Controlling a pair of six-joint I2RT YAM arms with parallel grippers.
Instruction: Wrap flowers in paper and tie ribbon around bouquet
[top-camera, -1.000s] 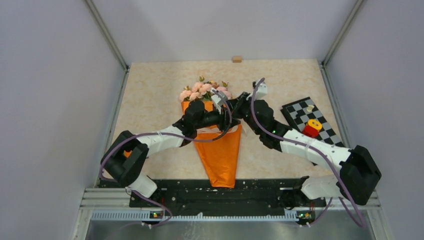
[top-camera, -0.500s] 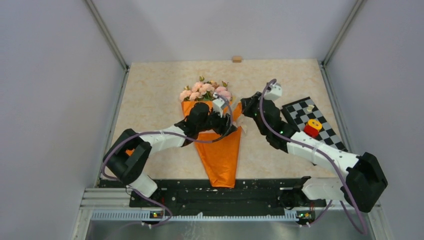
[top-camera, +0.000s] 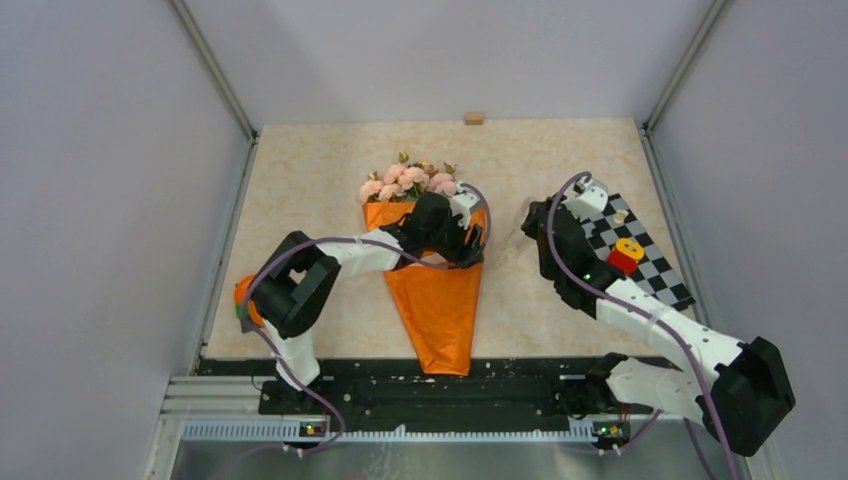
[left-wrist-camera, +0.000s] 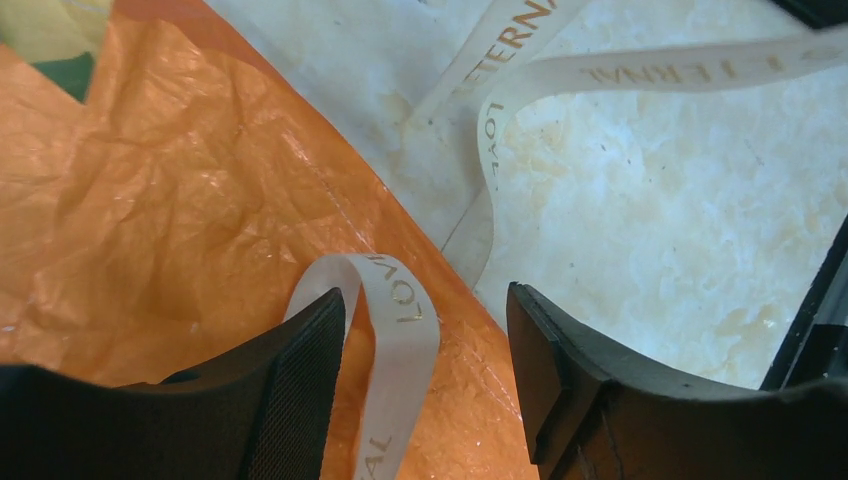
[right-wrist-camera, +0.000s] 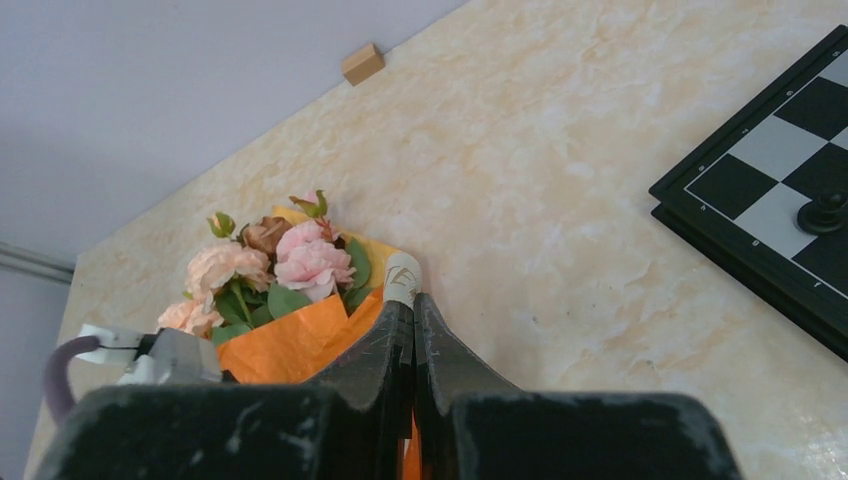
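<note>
Left wrist cam: the cream-white fabric ribbon (left-wrist-camera: 400, 330) runs off the bottom edge btwn the black fingers of the left gripper (left-wrist-camera: 425, 300); its far stretch blurs at right, gold words cut off at top. Top cam: left arm (top-camera: 350, 255) covers the upper part of the glossy orange crinkly paper cone (top-camera: 437, 320); we can't make out ribbon there. Right wrist cam: closed right gripper (right-wrist-camera: 413, 305) hides the lower cone and all but a ribbon stub; pink and cream artificial flowers (right-wrist-camera: 300, 265), stems unseen inside paper; black-and-white chessboard (right-wrist-camera: 770, 190) cropped at right.

You'll find the bouquet (top-camera: 437, 300) lying mid-surface (top-camera: 300, 190), its flowers (top-camera: 410, 180) toward 12 o'clock; the chessboard (top-camera: 655, 268) at its 3 o'clock, a block (top-camera: 474, 118) at 12.
</note>
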